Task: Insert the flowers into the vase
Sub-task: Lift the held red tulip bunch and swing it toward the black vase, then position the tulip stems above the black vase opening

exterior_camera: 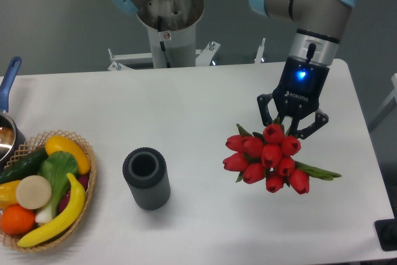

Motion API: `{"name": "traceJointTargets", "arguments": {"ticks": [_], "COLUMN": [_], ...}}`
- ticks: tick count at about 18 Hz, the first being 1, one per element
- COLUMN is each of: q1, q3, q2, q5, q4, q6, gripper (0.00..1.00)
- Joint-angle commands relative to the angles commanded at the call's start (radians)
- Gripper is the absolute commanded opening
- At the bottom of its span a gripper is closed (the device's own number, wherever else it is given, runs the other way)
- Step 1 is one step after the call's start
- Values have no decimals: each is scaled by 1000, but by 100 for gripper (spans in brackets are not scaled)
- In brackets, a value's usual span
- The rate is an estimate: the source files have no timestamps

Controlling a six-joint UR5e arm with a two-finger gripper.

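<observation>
Camera view, fixed above the table [186,103], is showing the arm reaching down over the right side of the white top. Its gripper [291,130] is pointing downward with a blue light glowing on the body, and the two black fingers [267,108] are spreading to either side of the top of the flowers [268,156]. The uppermost red bud is sitting right between the fingertips, hiding whatever the jaws are pressing on, so I cannot tell whether they are gripping the bunch or merely straddling it.

The flowers are showing as a tight cluster of red tulip buds just under the gripper, with green leaves poking out at the upper left and a long green leaf trailing off to the lower right. Whether the bunch is lying on the table or hanging above it cannot be told from this angle.

The vase [147,178] is standing upright on the table left of centre, well apart from the flowers, its dark ribbed wall and open round mouth facing up. Nothing is sitting in the mouth.

At the lower left corner a wicker basket [87,153] is holding toy produce: a banana [65,212], a yellow pepper [68,150], a cucumber [22,166], an orange [15,220] and a leafy green piece. Behind it, at the left edge, a pot [6,134] with a blue handle is partly showing. The arm's grey base [167,17] is standing beyond the far edge of the table.
</observation>
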Motion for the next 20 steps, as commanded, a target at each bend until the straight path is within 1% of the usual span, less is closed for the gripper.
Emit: {"name": "traceJointTargets", "arguments": {"ticks": [2, 4, 5, 9, 11, 13, 17, 18, 20], "q1": [-2, 2, 0, -18, -44, -73, -132, -149, -213], "q3": [-12, -2, -11, -8, -3, -2, -11, -17, -43], "q2": [2, 2, 2, 6, 9, 6, -6, -12, -15], "q5": [0, -5, -14, -132, -224, -309, -445, -477, -500], "q4": [0, 0, 2, 35, 40, 67, 71, 71, 72], "q6": [2, 2, 5, -2, -2, -2, 8, 12, 18], "gripper": [25, 25, 25, 25, 25, 25, 25, 25, 25]}}
